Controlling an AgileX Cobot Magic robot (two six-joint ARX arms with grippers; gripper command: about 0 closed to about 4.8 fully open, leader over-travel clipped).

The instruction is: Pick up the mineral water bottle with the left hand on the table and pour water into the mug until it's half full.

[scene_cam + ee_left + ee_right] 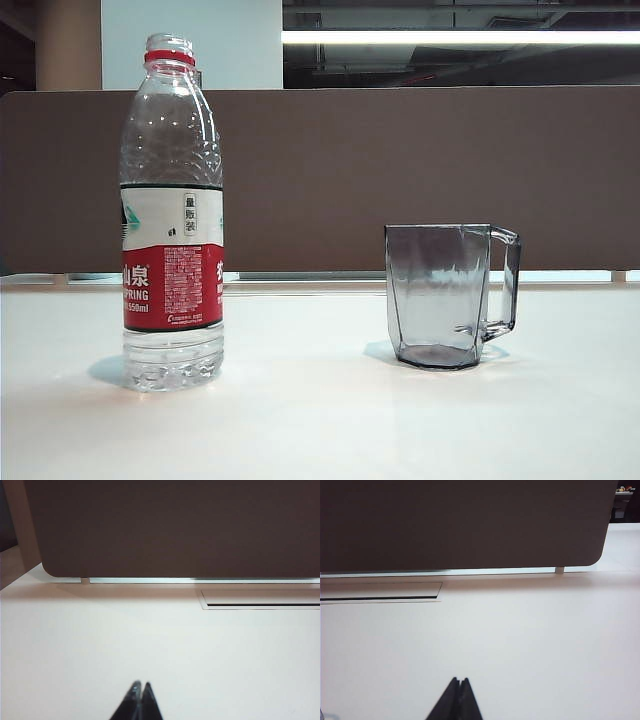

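the water bottle (172, 215) stands upright on the white table (320, 420), cap off, with water showing only near its base as far as the clear plastic lets me judge. the glass mug (440, 296) stands well apart from the bottle, on the bottle's far side from the left arm's half of the exterior view, its handle pointing away from the bottle. the mug looks empty.

neither arm shows in the exterior view. the left gripper (139, 687) is seen only in its own wrist view: the two fingertips meet with nothing between them, hanging over bare table some way short of the brown partition (175, 527). the right gripper (460, 682) looks the same in its wrist view, tips pressed together, holding nothing. neither wrist view shows the bottle, and only a sliver of the mug shows in the right one's bottom left corner, so nothing has been picked up and the task has not begun.

risks from here, as i judge them: the left claw is closed, so it must open before reaching the bottle, or it will push the bottle over. an open, nearly empty bottle is light and tall, so a glancing touch could tip it and spill. squeezing the thin plastic too hard could buckle it. with so little water, half a mug may not be reachable. a tilt aimed badly could miss the mug's rim.
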